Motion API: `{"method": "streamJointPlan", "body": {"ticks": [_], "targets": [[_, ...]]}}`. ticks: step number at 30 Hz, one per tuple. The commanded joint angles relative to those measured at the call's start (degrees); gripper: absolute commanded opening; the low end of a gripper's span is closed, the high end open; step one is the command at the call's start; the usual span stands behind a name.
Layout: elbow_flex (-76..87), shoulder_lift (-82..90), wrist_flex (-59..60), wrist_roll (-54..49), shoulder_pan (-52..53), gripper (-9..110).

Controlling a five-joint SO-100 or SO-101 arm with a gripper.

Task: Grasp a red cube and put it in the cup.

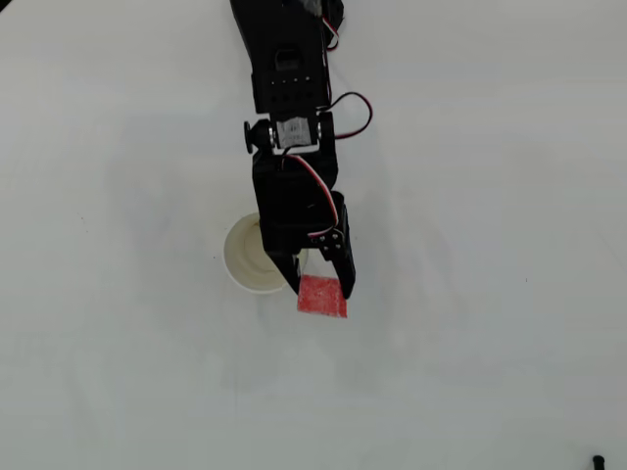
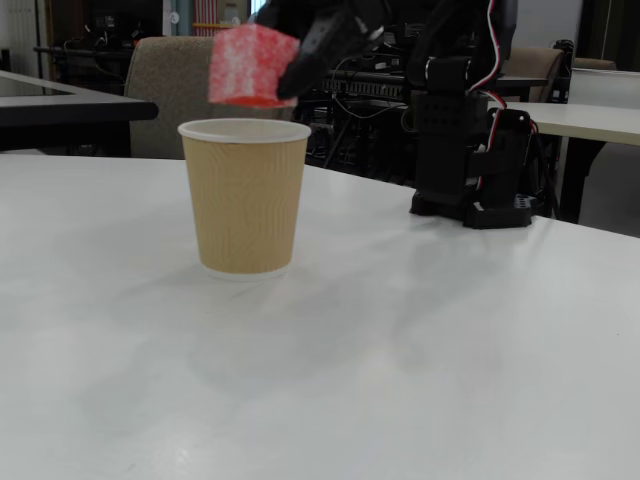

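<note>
The red cube (image 1: 322, 297) is a small speckled red block held between my black gripper's (image 1: 319, 286) fingers. In the fixed view the red cube (image 2: 250, 66) hangs in the air just above the cup's rim. The cup (image 1: 247, 255) is round with a white rim and cream inside; in the fixed view the cup (image 2: 245, 196) has a tan ribbed wall and stands upright on the white table. In the overhead view the cube sits just right of the cup's lower right rim, and the arm covers part of the cup's right side.
The arm's black base (image 2: 470, 140) stands at the back right of the white table (image 2: 400, 360) in the fixed view. Chairs and desks stand beyond the table's far edge. A small dark object (image 1: 598, 460) lies at the overhead view's bottom right corner.
</note>
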Motion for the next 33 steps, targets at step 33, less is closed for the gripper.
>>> {"method": "streamJointPlan", "body": {"ticks": [33], "targets": [[-0.44, 16.70, 21.09, 4.66, 11.51, 15]]}}
